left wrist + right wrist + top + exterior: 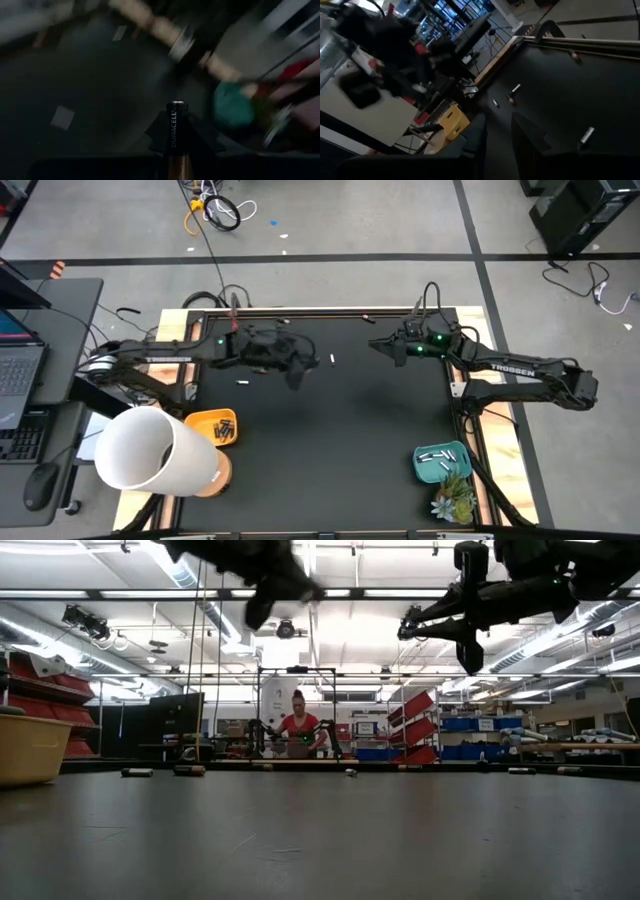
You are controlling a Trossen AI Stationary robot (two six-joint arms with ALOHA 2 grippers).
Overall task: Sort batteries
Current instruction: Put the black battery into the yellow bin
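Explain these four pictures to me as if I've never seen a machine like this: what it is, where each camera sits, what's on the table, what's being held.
Two dark robot arms work over a black table, sorting batteries. One camera looks straight down, one sits level with the tabletop, and one rides on each wrist. From above, the left gripper and right gripper are both raised near the far edge. The left wrist picture shows a Duracell battery pinched in the left gripper. The right gripper seems to carry nothing. Loose batteries lie on the table; a yellow bin holds dark ones, a teal tray pale ones.
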